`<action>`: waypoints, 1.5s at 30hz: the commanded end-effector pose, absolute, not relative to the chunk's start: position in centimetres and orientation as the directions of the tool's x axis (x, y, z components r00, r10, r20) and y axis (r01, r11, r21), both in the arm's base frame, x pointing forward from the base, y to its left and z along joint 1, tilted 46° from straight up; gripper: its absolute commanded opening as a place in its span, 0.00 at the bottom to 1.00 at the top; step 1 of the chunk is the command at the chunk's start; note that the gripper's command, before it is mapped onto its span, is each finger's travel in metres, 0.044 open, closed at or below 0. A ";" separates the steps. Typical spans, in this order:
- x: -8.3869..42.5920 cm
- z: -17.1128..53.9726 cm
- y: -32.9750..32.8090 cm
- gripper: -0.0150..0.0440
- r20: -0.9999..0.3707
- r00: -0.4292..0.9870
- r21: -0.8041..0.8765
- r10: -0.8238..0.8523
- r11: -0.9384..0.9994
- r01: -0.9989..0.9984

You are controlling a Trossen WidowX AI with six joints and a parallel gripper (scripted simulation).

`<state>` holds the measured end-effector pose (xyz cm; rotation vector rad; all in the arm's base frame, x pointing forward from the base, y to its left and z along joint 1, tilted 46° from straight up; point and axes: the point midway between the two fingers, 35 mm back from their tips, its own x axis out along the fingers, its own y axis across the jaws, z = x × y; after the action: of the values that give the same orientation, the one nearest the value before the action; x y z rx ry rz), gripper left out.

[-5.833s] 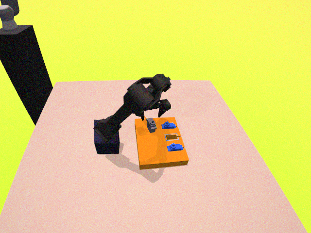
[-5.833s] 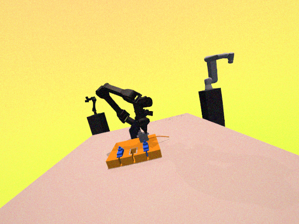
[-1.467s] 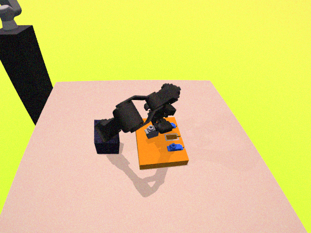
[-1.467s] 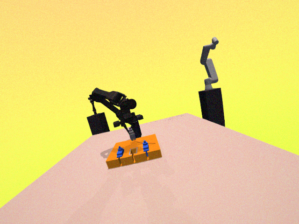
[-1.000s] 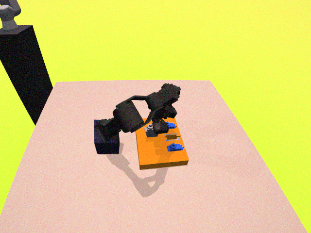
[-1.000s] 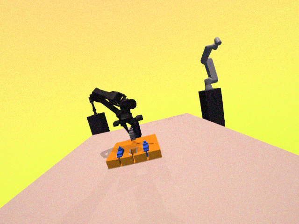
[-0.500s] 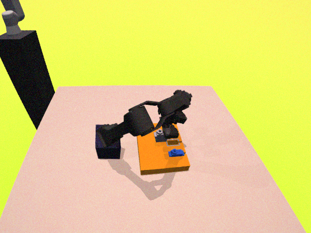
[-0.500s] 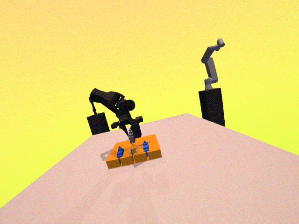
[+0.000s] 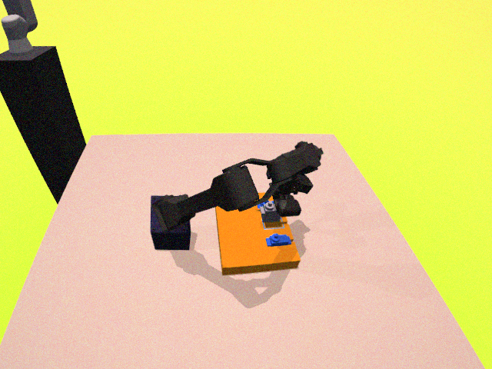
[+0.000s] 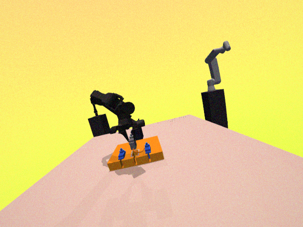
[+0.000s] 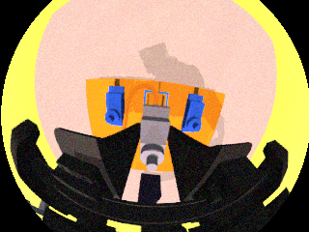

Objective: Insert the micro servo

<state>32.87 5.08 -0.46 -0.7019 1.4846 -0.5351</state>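
End effector (image 9: 274,204) (image 10: 130,141) (image 11: 154,128) partly open, gripping grey micro servo (image 9: 270,213) (image 10: 132,143) (image 11: 154,127), above orange deck (image 9: 242,242) (image 10: 153,144) (image 11: 98,116)

It looks like a robotics test bench: beyond the claw (image 9: 277,210) (image 10: 130,141) (image 11: 154,140), a grey robot arm (image 9: 16,33) (image 10: 214,69) tops a black pedestal (image 9: 39,119) (image 10: 215,107); beneath the claw, a servo deck (image 9: 242,238) (image 10: 153,144) (image 11: 97,123).

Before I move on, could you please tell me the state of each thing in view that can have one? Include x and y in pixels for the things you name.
Fingers: shut on the grey servo.
Grey servo (image 9: 270,210) (image 10: 132,143) (image 11: 155,123): held, shaft up, not seated.
Marked pocket (image 9: 274,227) (image 11: 167,99): unfilled, partly hidden.
Two blue servos: seated in the deck, shafts up.
Orange deck (image 9: 240,242) (image 10: 151,144) (image 11: 98,106): flat on the table.
Servo's cable (image 10: 139,151) (image 11: 129,99): looped, outside the notch.
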 end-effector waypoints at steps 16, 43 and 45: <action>34.3 -1.4 4.2 0.25 -0.702 0.044 -0.711 -0.710 0.697 -0.098; 34.4 -2.6 3.0 0.25 -0.702 0.045 -0.711 -0.711 0.696 -0.097; 34.4 -2.8 2.8 0.25 -0.702 0.045 -0.711 -0.711 0.696 -0.097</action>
<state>34.43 2.96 -2.53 -0.6961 1.4776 -0.5385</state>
